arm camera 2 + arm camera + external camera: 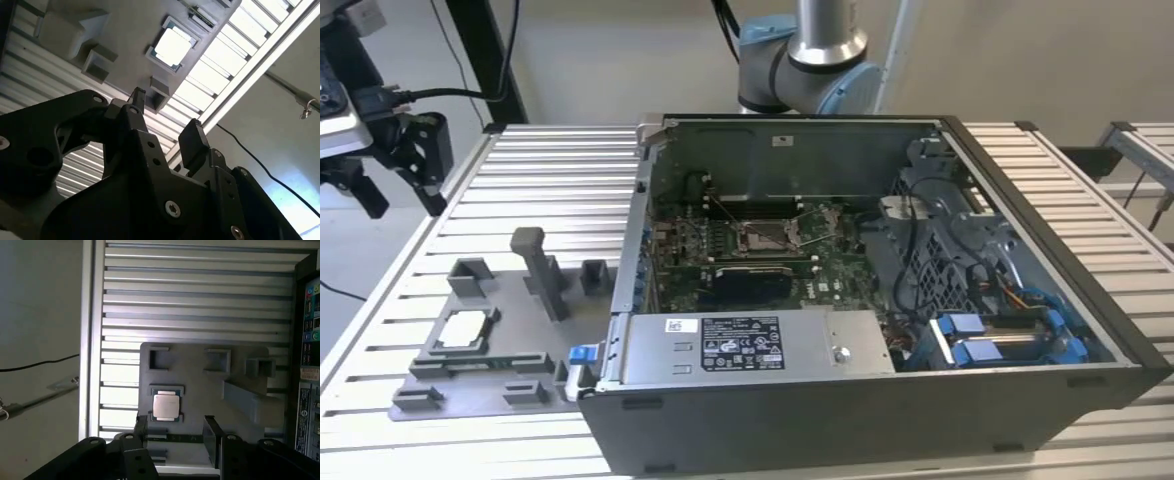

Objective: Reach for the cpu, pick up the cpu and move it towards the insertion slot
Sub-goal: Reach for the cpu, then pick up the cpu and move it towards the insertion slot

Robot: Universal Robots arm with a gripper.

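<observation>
Silvery-white cpu (164, 406) lies flat in a shallow square nest on the grey fixture plate (195, 385), which sits on the slatted metal desk (190, 305). Cpu is untouched and not lifted.

Pincer (176, 432) hangs above the plate. Its black fingers (141, 427) are apart with nothing between them. In the first wrist view the cpu is near one finger and off the middle of the gap. In the second wrist view the two fingers are spread the same way, with the cpu in its nest clear of the tips.

In the exterior view the plate with the cpu lies at the exterior view's left of the open computer case (854, 400), near the case wall. Upright grey blocks (540, 270) stand on the plate beside the nest.

Insertion slot (767, 235) sits inside the case on the green board (680, 280); it has a shiny metal frame and a dark centre. Cpu and slot are well apart, with the case wall between them. The arm's base (801, 60) stands behind the case.
</observation>
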